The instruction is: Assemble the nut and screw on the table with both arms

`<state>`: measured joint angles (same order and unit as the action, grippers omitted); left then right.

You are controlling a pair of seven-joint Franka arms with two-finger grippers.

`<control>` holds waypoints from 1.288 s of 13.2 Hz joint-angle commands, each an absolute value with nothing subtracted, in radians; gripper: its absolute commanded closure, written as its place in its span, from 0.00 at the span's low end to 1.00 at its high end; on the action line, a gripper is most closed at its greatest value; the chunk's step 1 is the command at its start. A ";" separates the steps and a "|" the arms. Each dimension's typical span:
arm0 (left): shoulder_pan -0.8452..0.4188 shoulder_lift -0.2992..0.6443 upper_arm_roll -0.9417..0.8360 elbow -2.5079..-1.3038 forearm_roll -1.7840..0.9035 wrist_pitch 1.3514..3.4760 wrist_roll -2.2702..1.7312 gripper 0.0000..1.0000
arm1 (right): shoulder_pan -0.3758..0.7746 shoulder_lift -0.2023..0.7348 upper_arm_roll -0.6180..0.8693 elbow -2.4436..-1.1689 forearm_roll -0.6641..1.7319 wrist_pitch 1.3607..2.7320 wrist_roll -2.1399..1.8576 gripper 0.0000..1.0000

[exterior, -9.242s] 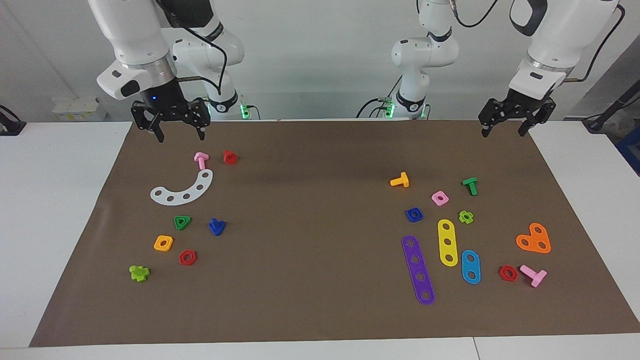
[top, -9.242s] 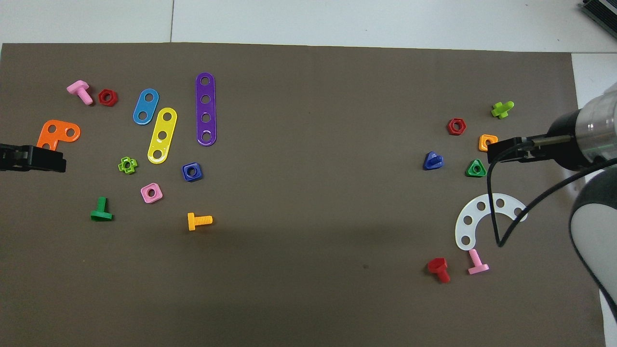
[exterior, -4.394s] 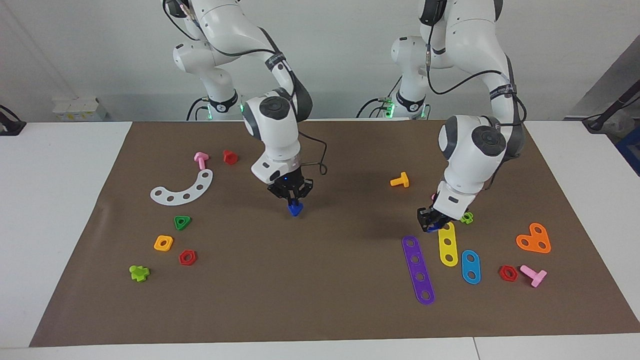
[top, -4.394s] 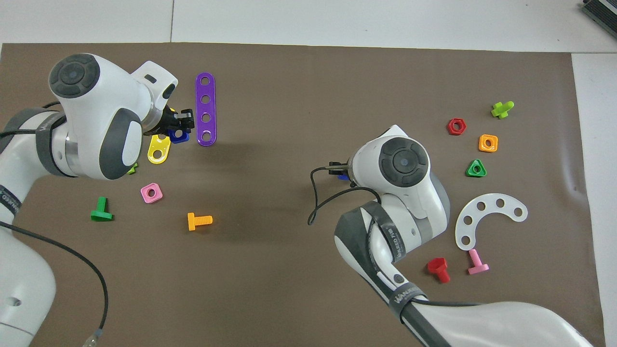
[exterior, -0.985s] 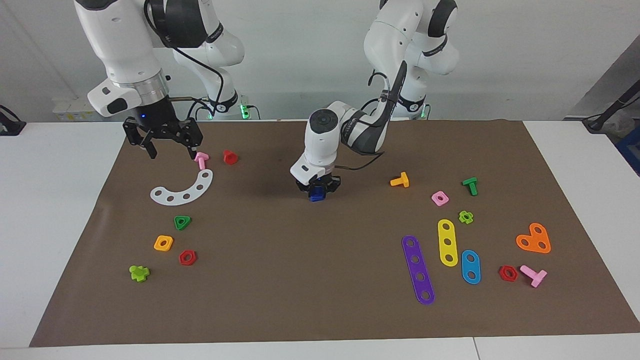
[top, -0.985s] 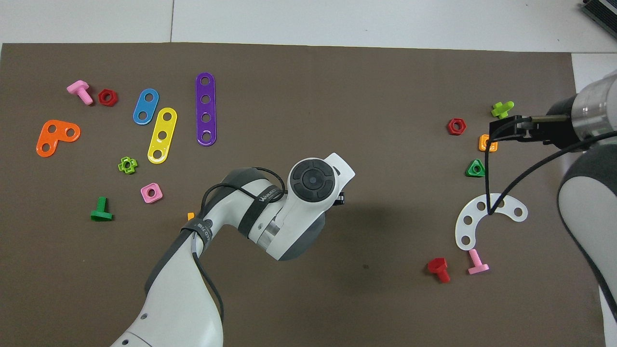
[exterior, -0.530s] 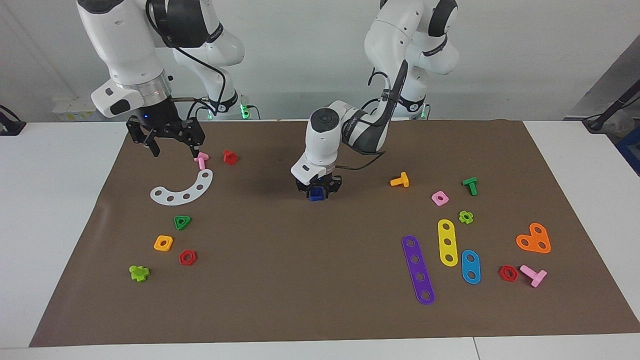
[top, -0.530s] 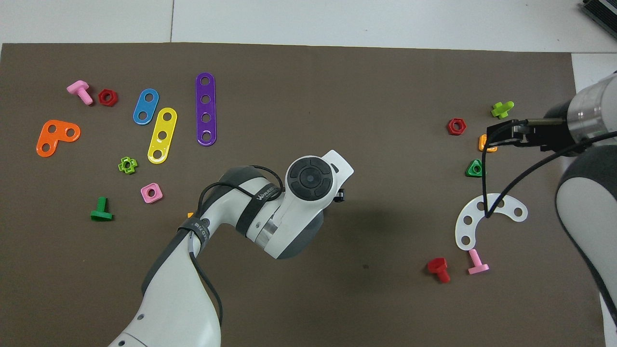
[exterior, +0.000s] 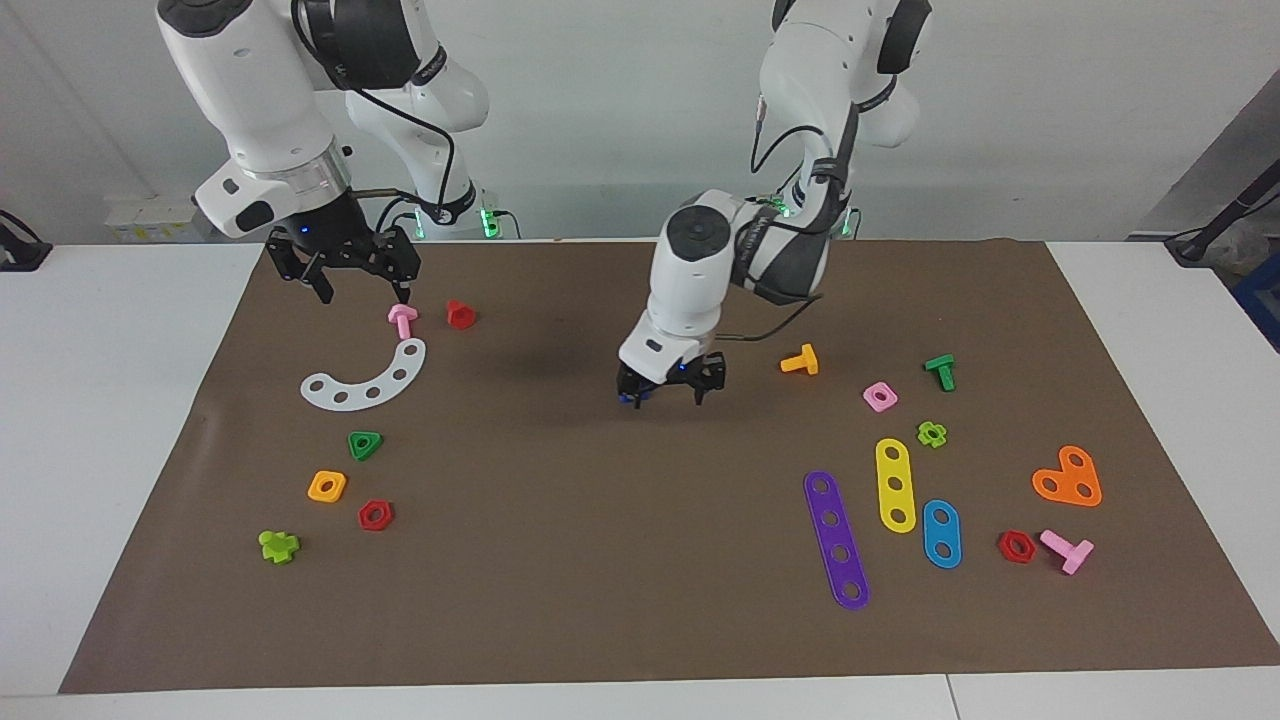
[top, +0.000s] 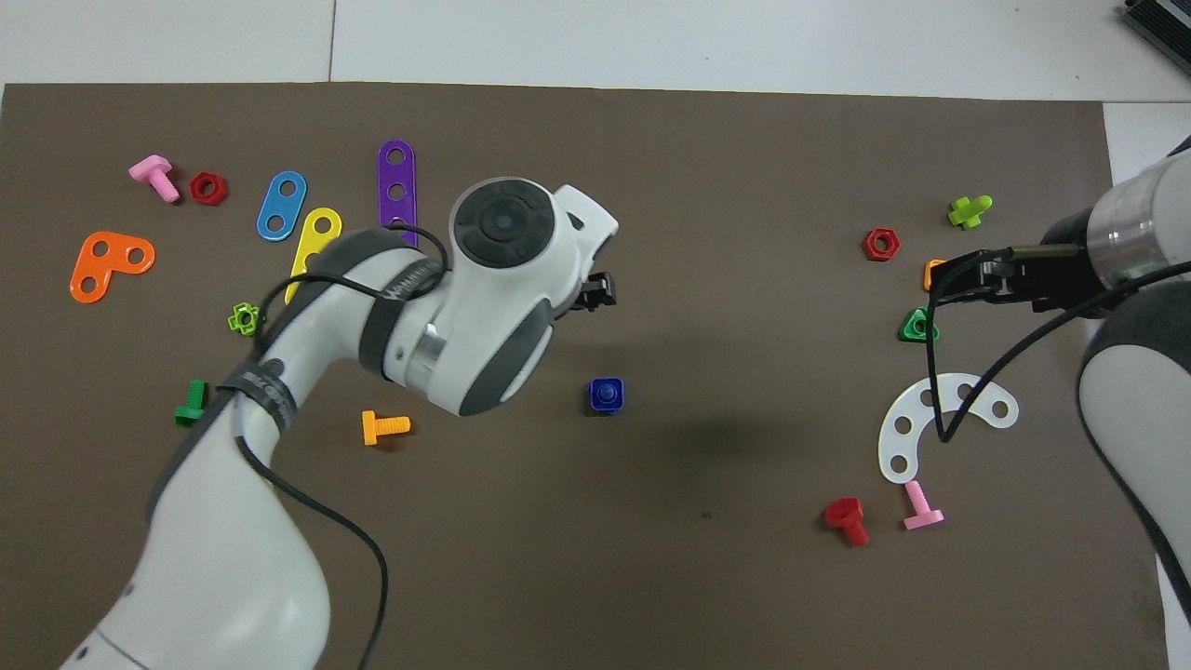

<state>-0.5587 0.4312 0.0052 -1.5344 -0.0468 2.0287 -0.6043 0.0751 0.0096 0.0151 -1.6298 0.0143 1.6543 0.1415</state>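
The dark-blue nut point(top: 595, 406) lies flat on the brown mat of the table point(exterior: 600, 560) near its middle, and the dark-blue screw point(top: 607, 394) shows as a round stub in the nut's hole. In the facing view only a blue edge of the nut point(exterior: 626, 397) peeks out beside one finger. My left gripper point(exterior: 668, 400) hangs open just beside the pair, toward the left arm's end, holding nothing. My right gripper point(exterior: 366, 297) hovers open and empty over the right arm's end of the mat, by an orange nut and a green triangle.
A red bolt point(exterior: 460, 314) and a white curved plate point(exterior: 365, 380) lie under the right arm. An orange bolt point(exterior: 800, 361), pink nut point(exterior: 879, 397), green bolt point(exterior: 940, 371) and purple strip point(exterior: 836, 540) lie toward the left arm's end.
My left gripper has opened, let go of the blue nut and screw, and shifted off them toward the left arm's end. The right gripper drifted slightly toward the pink bolt.
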 commanded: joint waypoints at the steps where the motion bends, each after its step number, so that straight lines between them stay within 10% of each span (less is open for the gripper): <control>1: -0.395 0.329 -0.003 -1.535 -0.057 1.912 -0.453 0.00 | 0.061 0.002 0.017 -1.629 0.043 1.644 0.112 0.00; 7: -0.039 0.134 0.003 -1.773 -0.043 1.732 -0.104 0.00 | 0.063 0.002 0.017 -1.629 0.043 1.643 0.114 0.00; 17: 0.015 0.031 -0.006 -1.602 0.051 1.707 -0.040 0.00 | 0.063 0.002 0.018 -1.629 0.043 1.641 0.114 0.00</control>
<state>0.0186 0.0178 0.0003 -1.6257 0.0359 1.6969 -0.0407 0.0751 0.0096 0.0150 -1.6298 0.0148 1.6533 0.1410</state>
